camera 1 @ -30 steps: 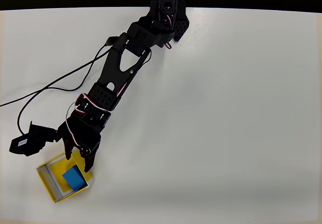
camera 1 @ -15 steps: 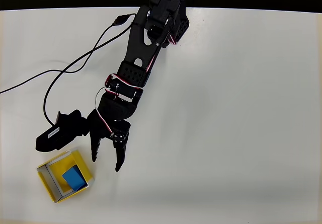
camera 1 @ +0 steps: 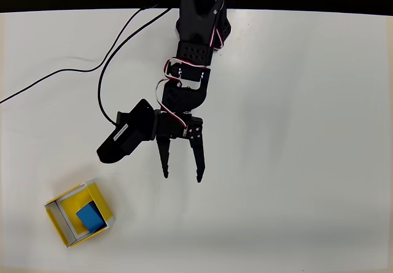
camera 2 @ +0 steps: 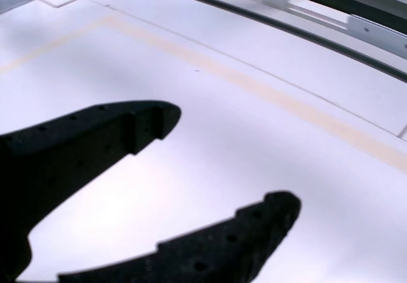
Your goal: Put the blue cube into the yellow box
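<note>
Claw [camera 1: 182, 177] now clear of yellow box [camera 1: 61, 222].

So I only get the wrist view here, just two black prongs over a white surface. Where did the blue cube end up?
Observer: The blue cube lies inside the yellow box, seen in the overhead view.
Operator: Is the tool near that box?
Observer: No, the tool is up and to the right of the box in the overhead view, apart from it, over bare table.
Operator: Are the prongs holding anything?
Observer: Nothing. From above, the fingers stand spread with only table between them.
Operator: What else is on the table?
Observer: A black cable runs in from the left edge to the arm.
</note>
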Robot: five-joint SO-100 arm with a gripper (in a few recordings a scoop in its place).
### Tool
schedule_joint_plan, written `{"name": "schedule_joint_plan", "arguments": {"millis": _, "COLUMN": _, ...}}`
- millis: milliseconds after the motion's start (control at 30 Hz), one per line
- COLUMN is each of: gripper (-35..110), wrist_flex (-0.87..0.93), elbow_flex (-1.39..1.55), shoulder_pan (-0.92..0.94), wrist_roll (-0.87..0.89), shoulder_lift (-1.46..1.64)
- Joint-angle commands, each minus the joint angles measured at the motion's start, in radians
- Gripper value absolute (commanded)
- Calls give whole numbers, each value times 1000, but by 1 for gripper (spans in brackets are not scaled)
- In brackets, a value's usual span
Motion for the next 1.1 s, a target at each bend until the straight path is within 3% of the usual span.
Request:
{"name": "schedule_joint_plan", "arguments": {"millis": 0, "gripper": 32, "wrist_flex": 64, "elbow_flex": 69, "shoulder_pan": -17, "wrist_roll": -17, "shoulder_lift": 215}}
{"name": "schedule_joint_plan", "arguments": {"millis": 367, "gripper": 24, "wrist_flex": 660, "elbow_flex": 210, "shoulder_pan": -83, "wrist_roll": -3, "shoulder_lift": 554}}
{"name": "schedule_joint_plan", "arguments": {"millis": 733, "gripper": 2, "wrist_flex": 980, "elbow_flex": 321, "shoulder_pan": -114, "wrist_roll": 77, "shoulder_lift": 802}}
{"name": "schedule_joint_plan", "arguments": {"millis": 1067, "gripper": 0, "wrist_flex": 1233, "elbow_flex": 390, "shoulder_pan": -117, "wrist_roll": 112, "shoulder_lift": 930}}
